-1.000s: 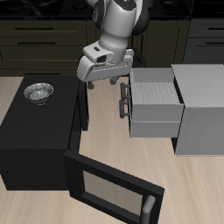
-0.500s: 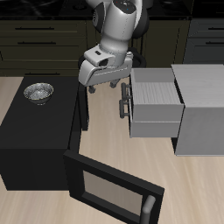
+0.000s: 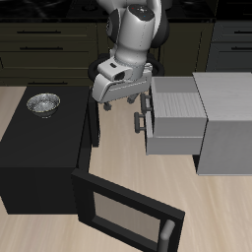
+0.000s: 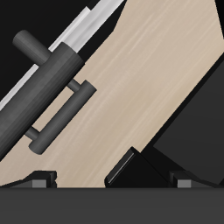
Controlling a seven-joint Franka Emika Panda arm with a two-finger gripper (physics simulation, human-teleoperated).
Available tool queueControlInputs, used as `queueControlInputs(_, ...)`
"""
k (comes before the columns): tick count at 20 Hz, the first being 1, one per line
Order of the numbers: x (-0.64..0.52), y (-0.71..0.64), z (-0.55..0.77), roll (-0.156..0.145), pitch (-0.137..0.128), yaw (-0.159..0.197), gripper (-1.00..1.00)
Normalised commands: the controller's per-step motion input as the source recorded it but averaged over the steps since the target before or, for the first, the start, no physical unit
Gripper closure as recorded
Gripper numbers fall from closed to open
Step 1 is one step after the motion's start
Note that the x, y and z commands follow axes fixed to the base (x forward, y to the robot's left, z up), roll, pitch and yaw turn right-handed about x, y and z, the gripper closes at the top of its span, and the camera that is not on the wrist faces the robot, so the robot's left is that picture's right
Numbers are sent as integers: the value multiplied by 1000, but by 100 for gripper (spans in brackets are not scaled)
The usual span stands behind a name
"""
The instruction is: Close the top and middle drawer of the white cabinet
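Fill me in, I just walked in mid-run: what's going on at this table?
A Franka arm is working on the white cabinet, whose top drawer and middle drawer both stick out, so neither is closed yet. The pincer sits just in front of the top drawer, holding nothing; whether it touches the drawer front cannot be told. Beside it stands a black microwave with its door hanging open and a small metal bowl on top.

bowl [image 3: 42, 102] on microwave [image 3: 39, 148]; drawers [image 3: 175, 118] jut from cabinet [image 3: 228, 123]; tool [image 3: 124, 95] seemingly beside them
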Motion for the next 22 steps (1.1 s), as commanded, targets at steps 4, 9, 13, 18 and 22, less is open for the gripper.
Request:
queueControlInputs(4, -1, 329, -162, 65, -10, 5, -100)
queueControlInputs(9, -58, 350, 37, 67, -45, -8, -100)
queueControlInputs(13, -17, 225, 51, 36, -38, 7, -100)
queueControlInputs(18, 77, 244, -64, 50, -10, -13, -100)
queueControlInputs(22, 112, 121, -39, 18, -10, -17, -100)
